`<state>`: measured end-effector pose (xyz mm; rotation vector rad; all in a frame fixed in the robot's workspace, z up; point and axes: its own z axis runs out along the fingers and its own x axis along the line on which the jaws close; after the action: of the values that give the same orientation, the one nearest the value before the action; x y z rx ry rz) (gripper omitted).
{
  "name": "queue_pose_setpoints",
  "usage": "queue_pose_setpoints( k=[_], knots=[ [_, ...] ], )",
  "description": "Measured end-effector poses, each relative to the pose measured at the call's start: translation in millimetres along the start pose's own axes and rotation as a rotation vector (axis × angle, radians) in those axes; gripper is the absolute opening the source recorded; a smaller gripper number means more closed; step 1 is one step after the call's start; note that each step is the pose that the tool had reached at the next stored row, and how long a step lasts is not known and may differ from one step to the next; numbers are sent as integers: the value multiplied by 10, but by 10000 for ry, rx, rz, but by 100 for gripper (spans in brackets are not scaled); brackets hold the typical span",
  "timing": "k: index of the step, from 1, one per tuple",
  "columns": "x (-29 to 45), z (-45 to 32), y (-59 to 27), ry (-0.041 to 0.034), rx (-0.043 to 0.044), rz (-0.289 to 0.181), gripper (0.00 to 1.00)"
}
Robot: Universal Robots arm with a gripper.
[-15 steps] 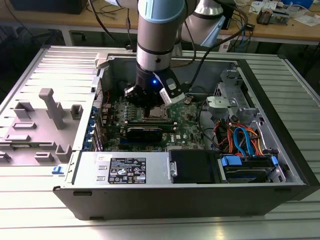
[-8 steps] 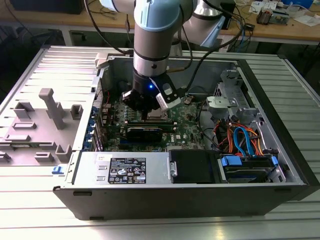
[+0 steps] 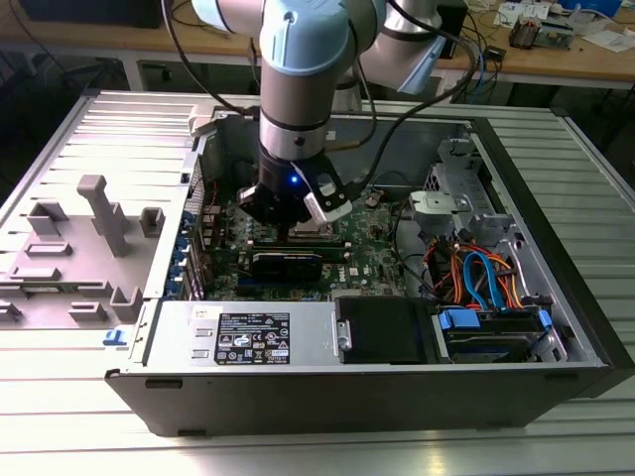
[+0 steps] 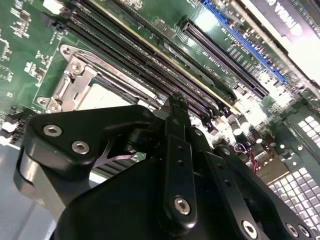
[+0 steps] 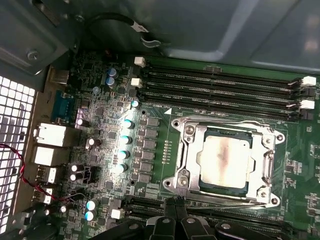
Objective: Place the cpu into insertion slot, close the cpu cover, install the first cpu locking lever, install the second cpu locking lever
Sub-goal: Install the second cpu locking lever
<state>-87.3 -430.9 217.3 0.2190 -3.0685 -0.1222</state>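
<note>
In the first wrist view the cpu [image 5: 225, 160], a dull silver square, lies in the insertion slot [image 5: 176, 186] on the green board. The silvery cpu cover [image 5: 189, 152] lies flat around it, framing its top. A thin metal lever [image 5: 225, 202] runs along the socket edge nearest my fingers [image 5: 167, 222]. The second wrist view shows the cpu [image 4: 107, 97] and cover [image 4: 75, 85] partly hidden behind my black gripper [image 4: 175, 100], whose fingers meet just beside the socket with nothing between them. From the exterior view, the gripper [image 3: 298, 220] hangs low over the motherboard [image 3: 372, 248].
Long black memory slots [image 5: 220, 82] run on both sides of the socket. A black card [image 3: 288, 263] lies in front of the gripper in the exterior view. A power supply [image 3: 248, 337], a drive bay with coloured cables [image 3: 476, 278] and the case walls [image 3: 556, 228] hem in the board.
</note>
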Motion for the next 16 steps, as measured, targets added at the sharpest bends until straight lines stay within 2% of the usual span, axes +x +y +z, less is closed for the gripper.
queue_pose_setpoints(
  k=[2, 5, 9, 11, 14, 16],
  knots=[
    [3, 24, 0, -5, -47, -6, 11],
    [5, 80, 6, -35, -246, -30, 11],
    [19, 129, 7, -39, -303, -45, 11],
    [31, 152, 17, -49, -387, -62, 11],
    [33, 161, 30, -60, -462, -80, 11],
    [31, 165, 45, -59, -463, -83, 11]
  ],
)
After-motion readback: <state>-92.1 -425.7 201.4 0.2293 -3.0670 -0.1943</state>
